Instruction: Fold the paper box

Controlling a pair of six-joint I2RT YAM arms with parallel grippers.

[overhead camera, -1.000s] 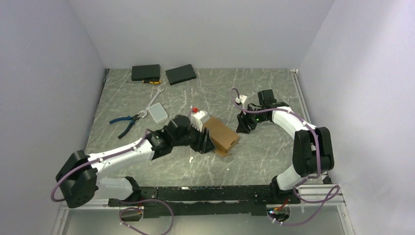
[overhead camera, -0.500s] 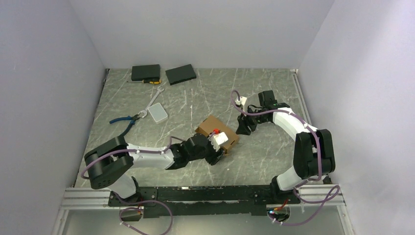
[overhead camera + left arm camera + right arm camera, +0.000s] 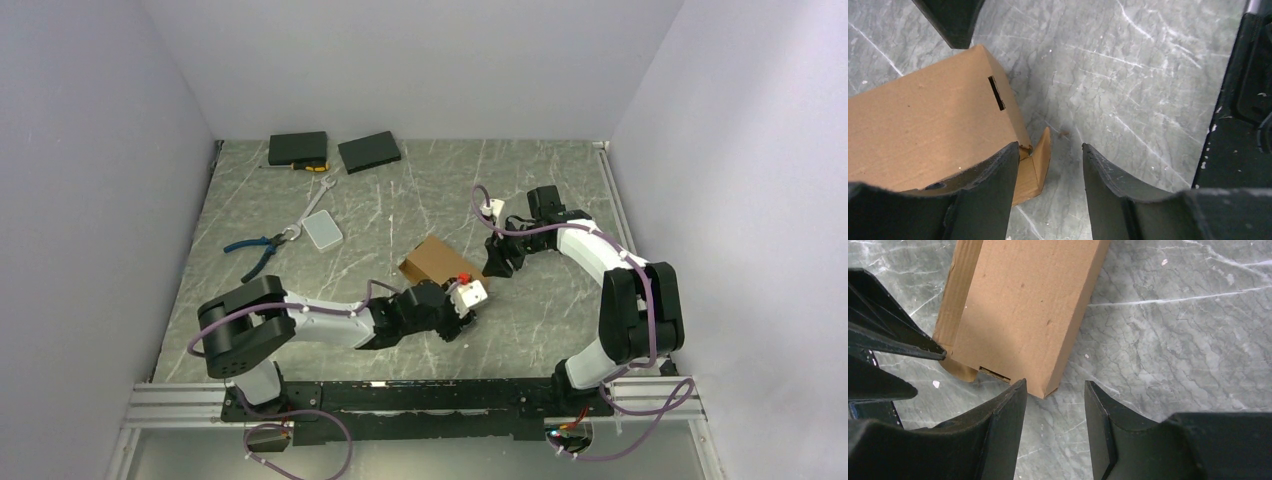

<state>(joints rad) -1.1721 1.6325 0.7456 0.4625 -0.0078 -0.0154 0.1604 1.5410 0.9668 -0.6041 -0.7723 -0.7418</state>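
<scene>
Left gripper (image 3: 1049,150): jaws apart, nothing held, at the near end of the paper box (image 3: 432,260), which lies on the desk (image 3: 560,190) at centre of the top view. Loose tab (image 3: 1037,167) pokes out between my fingers. I'd push it in square and low. Right gripper (image 3: 1054,386): jaws apart, empty, just off the box's corner. Use it as a backstop so the box can't slide.
</scene>
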